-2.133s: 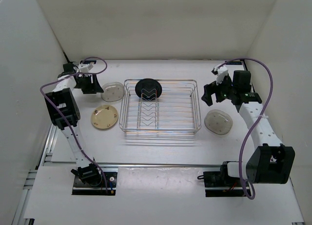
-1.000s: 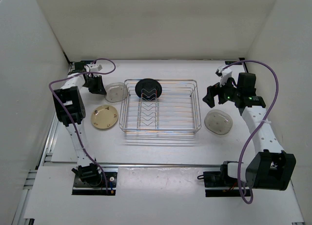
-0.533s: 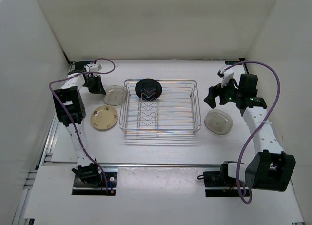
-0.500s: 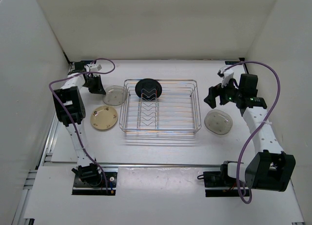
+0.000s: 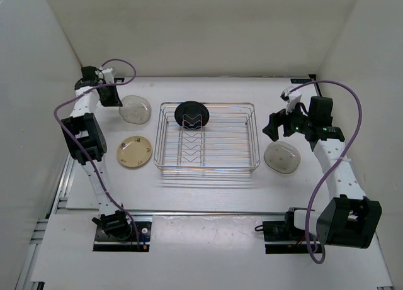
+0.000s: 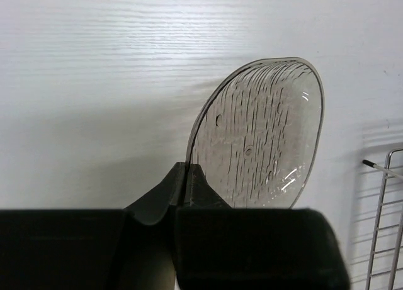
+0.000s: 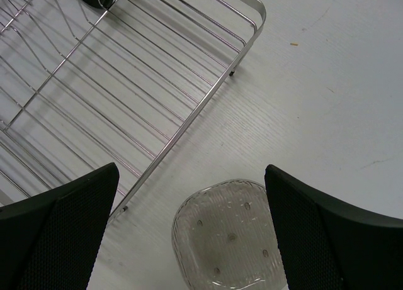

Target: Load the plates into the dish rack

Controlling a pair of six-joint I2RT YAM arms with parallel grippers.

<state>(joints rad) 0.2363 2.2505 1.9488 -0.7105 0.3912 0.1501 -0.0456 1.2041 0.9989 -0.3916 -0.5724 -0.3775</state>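
Left of the dish rack (image 5: 208,138), the left hand (image 5: 112,96) pinches a translucent ribbed plate (image 5: 136,109) by its rim; opposite, the right hand (image 5: 275,125) gapes above another clear plate (image 5: 281,157).

There are a silver rack (image 5: 227,145), black plate (image 5: 191,112), speckled cream plate (image 5: 135,151), ribbed translucent plate (image 6: 258,136).

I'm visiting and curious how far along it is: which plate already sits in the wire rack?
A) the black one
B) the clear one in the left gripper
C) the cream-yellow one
A: the black plate sits among the dividers at the far end of the dish rack; the cream-yellow plate lies outside it, on its left.
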